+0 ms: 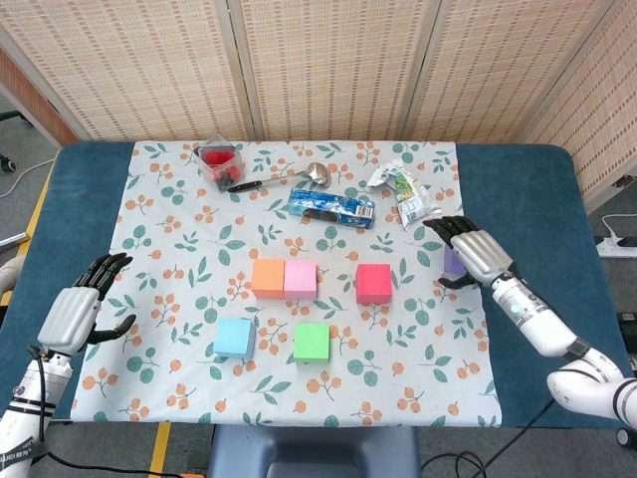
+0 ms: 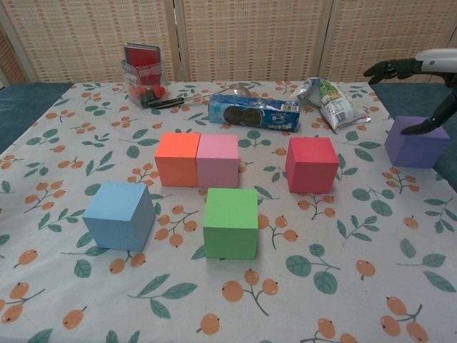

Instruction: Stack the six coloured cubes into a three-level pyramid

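The orange cube (image 1: 268,278) and pink cube (image 1: 301,279) touch side by side mid-cloth, with the red cube (image 1: 373,283) apart to their right. In front lie the blue cube (image 1: 233,338) and green cube (image 1: 312,342). The purple cube (image 2: 416,141) rests on the cloth's right edge. In the head view it is mostly hidden under my right hand (image 1: 474,254). That hand hovers just over it with fingers spread and grips nothing. My left hand (image 1: 75,314) is open, off the cloth's left edge, holding nothing.
At the back stand a clear box of red items (image 1: 219,162), a ladle (image 1: 289,179), a blue cookie pack (image 1: 331,207) and a crumpled snack bag (image 1: 403,189). Blue table (image 1: 518,189) shows beyond the cloth on both sides.
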Available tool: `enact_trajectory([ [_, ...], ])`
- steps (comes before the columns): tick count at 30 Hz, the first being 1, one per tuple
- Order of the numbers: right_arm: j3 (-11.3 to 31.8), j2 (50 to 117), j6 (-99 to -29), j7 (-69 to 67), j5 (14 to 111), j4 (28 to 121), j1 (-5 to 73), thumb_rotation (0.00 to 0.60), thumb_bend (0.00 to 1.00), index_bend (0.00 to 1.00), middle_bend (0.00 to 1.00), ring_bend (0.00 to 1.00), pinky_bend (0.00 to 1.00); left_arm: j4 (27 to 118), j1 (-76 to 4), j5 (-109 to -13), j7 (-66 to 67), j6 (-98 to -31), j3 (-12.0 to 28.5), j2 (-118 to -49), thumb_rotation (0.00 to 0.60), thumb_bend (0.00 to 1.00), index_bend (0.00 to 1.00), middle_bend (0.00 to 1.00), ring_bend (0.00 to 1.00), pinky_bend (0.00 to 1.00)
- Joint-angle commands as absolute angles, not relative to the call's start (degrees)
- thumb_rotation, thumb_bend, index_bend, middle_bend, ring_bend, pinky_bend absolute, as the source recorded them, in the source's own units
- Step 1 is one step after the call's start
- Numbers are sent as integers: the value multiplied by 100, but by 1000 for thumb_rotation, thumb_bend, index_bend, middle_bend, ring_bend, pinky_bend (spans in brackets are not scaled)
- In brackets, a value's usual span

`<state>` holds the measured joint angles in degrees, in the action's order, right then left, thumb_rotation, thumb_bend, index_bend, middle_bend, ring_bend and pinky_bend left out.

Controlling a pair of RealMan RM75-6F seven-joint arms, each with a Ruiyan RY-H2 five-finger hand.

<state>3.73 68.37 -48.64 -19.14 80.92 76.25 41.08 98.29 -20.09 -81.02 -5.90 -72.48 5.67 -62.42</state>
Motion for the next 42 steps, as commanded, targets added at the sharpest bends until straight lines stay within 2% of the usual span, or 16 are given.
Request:
enact_trajectory([
  [1, 348, 6827, -4915, -2098, 8303, 7974, 4092, 600, 62, 0, 92, 0, 0, 9824, -2014, -8117, -598, -7230, 560, -6255, 600, 309, 87, 62, 2, 216],
  [5, 395, 7107, -4795, -2140, 8260, 7894, 4170, 600, 17, 0, 92, 0, 0, 9811, -2007, -8143, -619, -7227, 548, -6267, 600, 309, 87, 62, 2, 216],
  [14, 523, 7880, -4422, -2176, 8004, 7196, 4370, 600, 11, 0, 96, 0, 0, 9713, -1990, -8172, -756, -7197, 524, -6300, 600, 309, 87, 62, 3, 216],
  [21, 589, 8338, -4375, -2419, 8026, 6764, 4459, 600, 11, 2, 166, 0, 0, 9632, -2003, -8224, -935, -7145, 508, -6323, 600, 308, 84, 62, 2, 217],
  [37, 595, 8915, -4470, -2761, 8078, 6159, 4434, 600, 11, 122, 237, 0, 0, 9438, -2032, -8252, -1244, -7003, 468, -6351, 600, 309, 74, 61, 2, 218],
  [40, 575, 8973, -4497, -2770, 8109, 6086, 4422, 600, 11, 179, 256, 13, 0, 9412, -2043, -8251, -1279, -6967, 459, -6362, 600, 309, 70, 60, 2, 218],
  [42, 593, 9037, -4579, -2756, 8120, 6009, 4406, 600, 12, 249, 292, 57, 0, 9406, -2048, -8259, -1294, -6954, 454, -6364, 600, 308, 66, 59, 1, 219],
])
